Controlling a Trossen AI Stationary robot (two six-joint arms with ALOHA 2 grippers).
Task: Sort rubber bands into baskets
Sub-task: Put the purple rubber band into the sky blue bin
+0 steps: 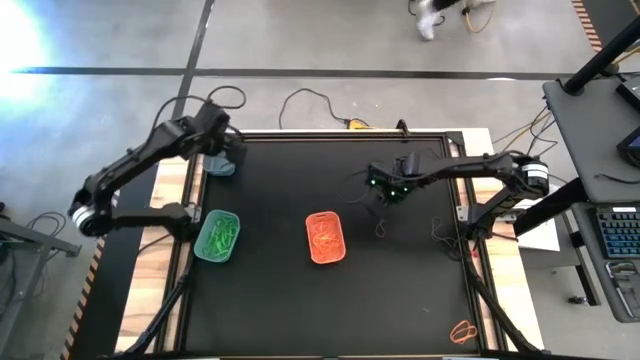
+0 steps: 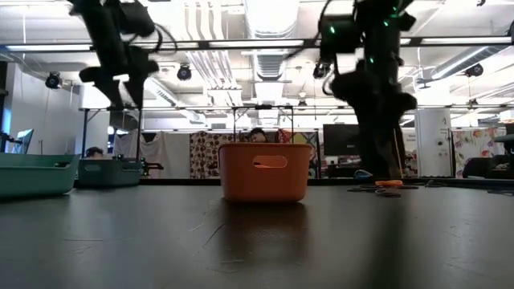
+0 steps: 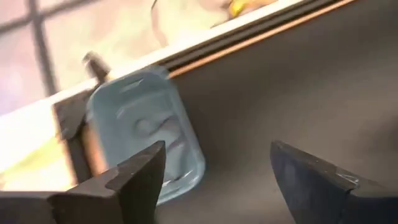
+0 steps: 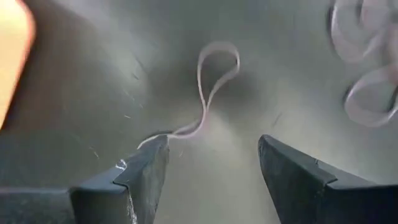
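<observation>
Sorting is well advanced: green bands fill the teal basket (image 1: 218,237) and orange ones the orange basket (image 1: 326,238). Left gripper (image 1: 226,158) hangs open and empty over the grey basket (image 3: 146,132). Right gripper (image 1: 390,190) stands open above a loose band (image 4: 208,93); a few remain on the table (image 1: 400,300).

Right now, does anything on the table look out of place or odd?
Mostly tidy: the three baskets sit upright and nothing looks spilled or broken. One orange rubber band lies alone near the table's front right corner, far from the orange basket and from the dark loose bands under the open right gripper.
</observation>
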